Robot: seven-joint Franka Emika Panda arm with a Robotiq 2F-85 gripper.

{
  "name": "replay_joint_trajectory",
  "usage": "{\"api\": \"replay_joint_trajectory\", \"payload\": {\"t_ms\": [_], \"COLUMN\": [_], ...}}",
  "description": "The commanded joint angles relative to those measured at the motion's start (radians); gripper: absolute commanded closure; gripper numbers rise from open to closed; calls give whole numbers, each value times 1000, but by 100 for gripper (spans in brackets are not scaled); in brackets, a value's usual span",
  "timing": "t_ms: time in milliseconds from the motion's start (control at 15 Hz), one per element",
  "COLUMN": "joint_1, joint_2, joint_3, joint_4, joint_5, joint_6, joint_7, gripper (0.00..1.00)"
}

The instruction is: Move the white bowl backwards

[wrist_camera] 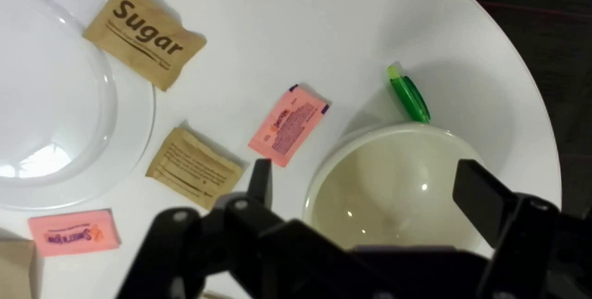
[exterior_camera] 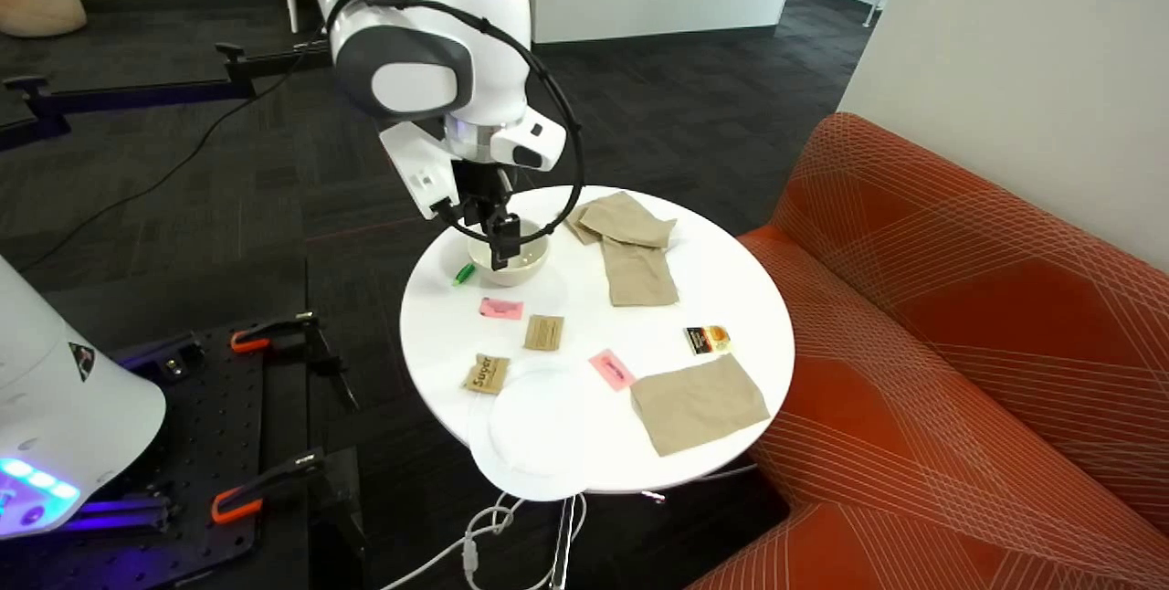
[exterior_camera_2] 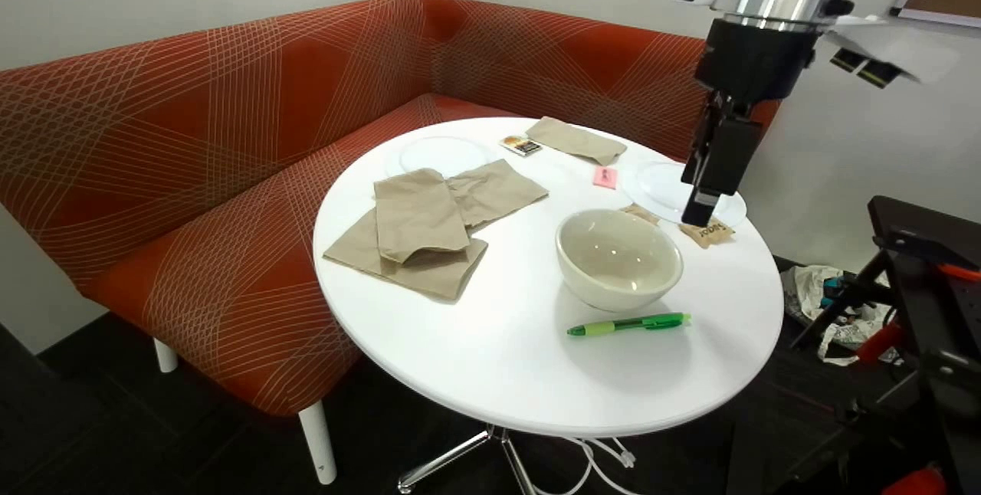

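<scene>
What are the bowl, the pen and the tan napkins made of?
Bowl: probably glazed ceramic, going by its glossy cream surface with bright highlights.
Pen: likely plastic, being green, smooth and shiny.
Napkins: seemingly paper, matte with slightly curling edges, though thin cloth is possible.

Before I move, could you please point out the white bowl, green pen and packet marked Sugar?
White bowl [exterior_camera_2: 619,256], in an exterior view: interior.
Green pen [exterior_camera_2: 628,324], in an exterior view: barrel.
Packet marked Sugar [wrist_camera: 145,35], in the wrist view: printed face.
</scene>
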Motion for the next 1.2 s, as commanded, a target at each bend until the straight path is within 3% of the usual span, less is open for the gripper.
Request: {"api": "replay_joint_trajectory", "payload": {"t_ms": [0, 267, 533, 867, 1133], "joint_1": [-23, -22, -30, -81, -127], "joint_2": [4, 0, 54, 149, 227], "joint_3": [22, 24, 40, 86, 107], "joint_4": [2, 3, 30, 91, 154], "joint_5": [-8, -7, 29, 68, 55], "joint_6": [-3, -3, 116, 198, 200], "joint_7": [6, 6, -22, -49, -40], "gripper": [0, 0, 0, 0, 0]}}
